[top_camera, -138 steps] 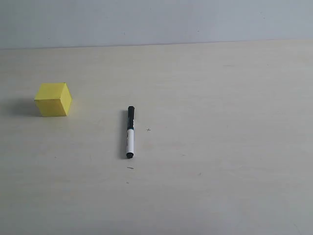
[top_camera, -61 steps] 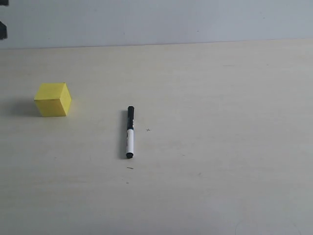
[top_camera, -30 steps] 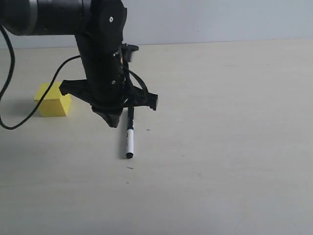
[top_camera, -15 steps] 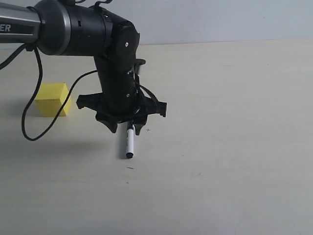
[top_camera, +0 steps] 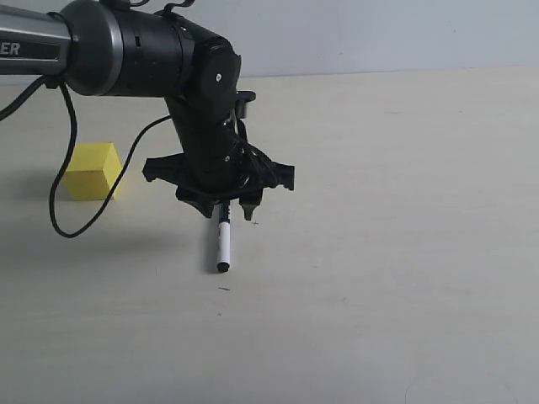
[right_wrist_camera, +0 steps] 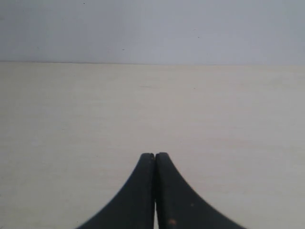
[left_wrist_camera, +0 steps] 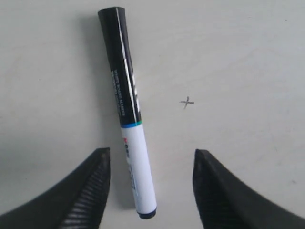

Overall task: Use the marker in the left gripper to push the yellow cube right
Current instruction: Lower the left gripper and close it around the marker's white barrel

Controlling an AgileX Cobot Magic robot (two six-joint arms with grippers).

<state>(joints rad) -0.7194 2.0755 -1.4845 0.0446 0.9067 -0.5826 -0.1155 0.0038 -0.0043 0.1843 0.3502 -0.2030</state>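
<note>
From my end: the left gripper (top_camera: 227, 213) sits low over the table (top_camera: 379, 252) with its jaws spread wide, one finger on each side of the marker (left_wrist_camera: 128, 114); nothing is clamped (the wrist view shows a gap between each finger and the barrel); the marker lies flat, black cap half toward the far edge, white barrel nearer the exterior camera; the yellow cube (top_camera: 91, 171) sits well apart on the left, with the black cable (top_camera: 63, 194) looping across it; a small cross mark (left_wrist_camera: 187, 101) is beside the marker; the right gripper (right_wrist_camera: 155, 157) has its fingers pressed together, holding nothing.
</note>
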